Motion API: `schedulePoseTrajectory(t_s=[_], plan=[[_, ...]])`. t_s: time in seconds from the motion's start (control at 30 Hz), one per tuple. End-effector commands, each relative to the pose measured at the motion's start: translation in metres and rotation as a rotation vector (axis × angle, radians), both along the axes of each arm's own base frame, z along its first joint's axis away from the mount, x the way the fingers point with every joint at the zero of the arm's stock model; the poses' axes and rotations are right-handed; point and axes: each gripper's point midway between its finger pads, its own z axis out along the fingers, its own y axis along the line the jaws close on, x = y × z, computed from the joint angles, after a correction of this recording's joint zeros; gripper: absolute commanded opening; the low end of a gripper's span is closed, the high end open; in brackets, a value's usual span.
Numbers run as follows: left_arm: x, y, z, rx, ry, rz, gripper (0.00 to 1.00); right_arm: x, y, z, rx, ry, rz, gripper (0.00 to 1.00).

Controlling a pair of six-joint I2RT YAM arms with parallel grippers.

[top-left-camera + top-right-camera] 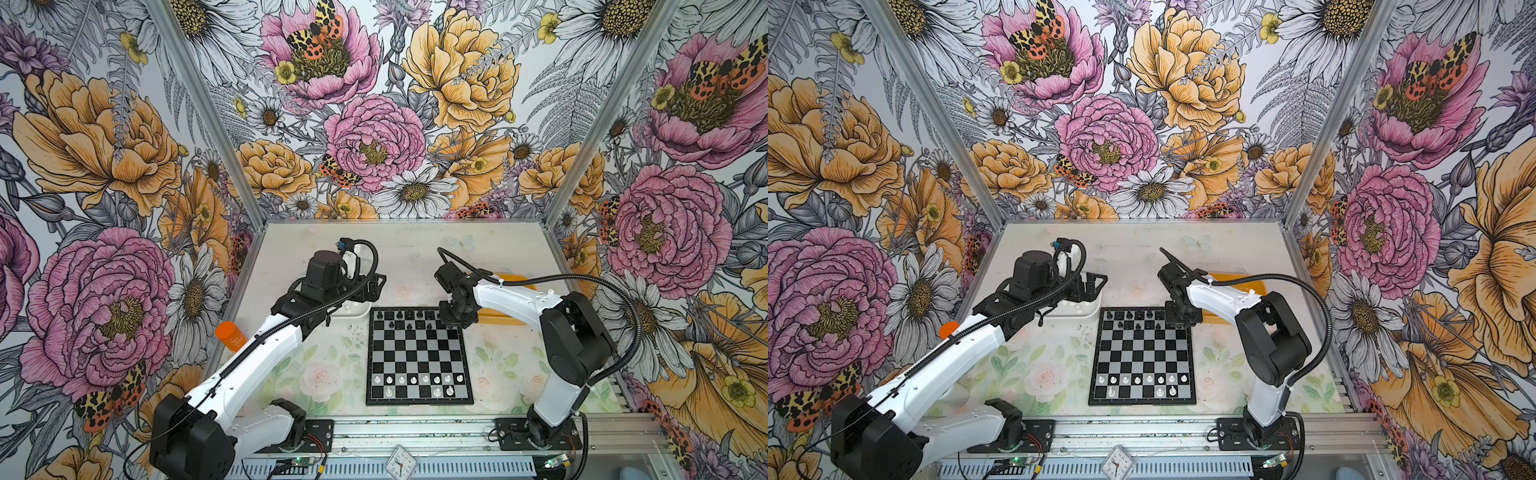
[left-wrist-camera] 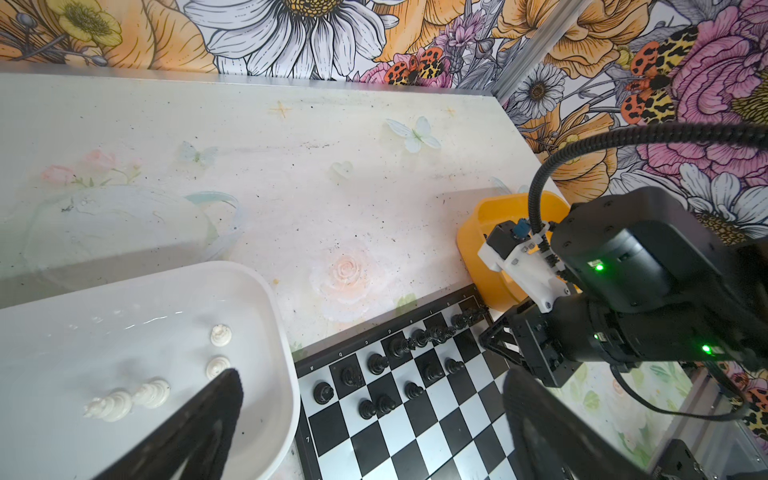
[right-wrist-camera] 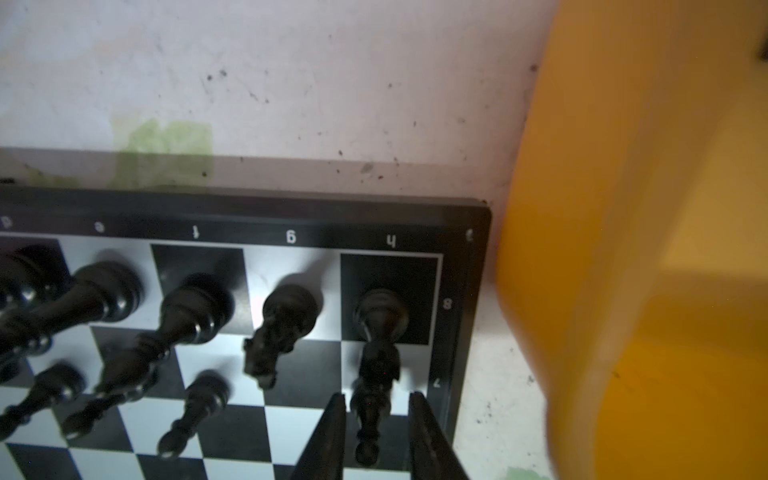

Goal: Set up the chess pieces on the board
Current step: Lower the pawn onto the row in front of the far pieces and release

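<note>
Well, right jaws stood slightly apart, straddling the black pawn (image 3: 380, 316) upright on square h7 of the board (image 3: 257, 208) (thin gaps either side). Risk: a tilted lift-off could clip it and topple it into the neighbouring knight (image 3: 286, 320). Left jaws gaped wide, empty, by the white tray (image 2: 266, 291).

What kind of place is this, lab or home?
Probably a robot test cell, not a home: left arm and right arm bolted to an aluminium rail, floral walls on metal framing, the board staged between.

Robot lab booth — aluminium frame (image 1: 415, 431), floral-printed walls (image 1: 104, 166).
</note>
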Motion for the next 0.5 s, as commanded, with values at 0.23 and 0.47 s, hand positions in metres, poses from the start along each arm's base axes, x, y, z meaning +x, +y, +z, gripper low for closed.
schedulePoseTrajectory(t_s=[0.23,0.47], plan=[[0.008,0.000,0.016,0.006,-0.047,0.006,0.99,-0.001,-0.007,0.046,0.057,-0.056,0.004,0.35],[0.018,-0.011,0.026,0.005,-0.083,-0.019,0.99,0.021,-0.043,0.094,0.034,-0.148,-0.042,0.36]])
